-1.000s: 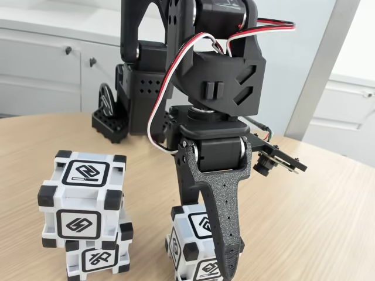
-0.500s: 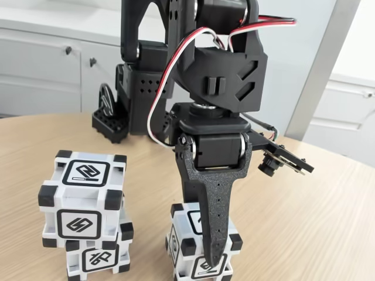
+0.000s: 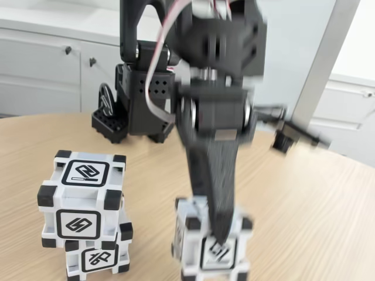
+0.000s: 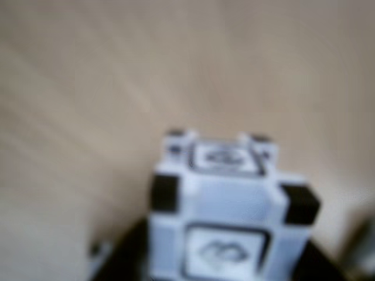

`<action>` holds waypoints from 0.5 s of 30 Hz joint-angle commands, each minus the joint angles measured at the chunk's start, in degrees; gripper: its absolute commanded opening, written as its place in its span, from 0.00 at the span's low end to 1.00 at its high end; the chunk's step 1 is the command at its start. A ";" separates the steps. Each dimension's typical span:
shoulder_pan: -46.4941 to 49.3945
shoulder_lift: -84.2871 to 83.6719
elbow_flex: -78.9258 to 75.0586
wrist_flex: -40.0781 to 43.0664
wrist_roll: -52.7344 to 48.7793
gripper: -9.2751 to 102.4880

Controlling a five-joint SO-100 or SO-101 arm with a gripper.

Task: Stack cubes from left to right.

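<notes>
Fixed view: a two-cube stack (image 3: 84,219) is seen left of the arm base (image 3: 140,99), on the table (image 3: 304,211). The third cube (image 3: 212,246) sits right of the stack, well apart from it, near the bottom edge. The gripper (image 3: 218,234) is smeared by motion blur; one dark finger (image 3: 212,181) lies across the cube's front face. The cube appears clamped and possibly just off the table, though contact with the wood cannot be settled from this angle.

Wrist view: the same cube (image 4: 225,205) is seen close up and blurred, framed by dark gripper parts at the lower corners, with bare table (image 4: 88,70) behind. The grip looks closed on it.

Step in hand, as judged: the cube is to be carried over the stack. It should be lifted well clear of the stack's top cube (image 3: 88,196) before being moved across, kept level, and lowered squarely, since the stack already looks slightly offset.

The stack and arm base are given by the fixed view alone; the cube's top face is given by the wrist view.
</notes>
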 commanded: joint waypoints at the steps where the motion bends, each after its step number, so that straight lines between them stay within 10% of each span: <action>1: 3.08 11.43 -2.37 -0.09 1.49 0.26; 15: 16.17 27.33 -2.37 -0.18 -0.18 0.26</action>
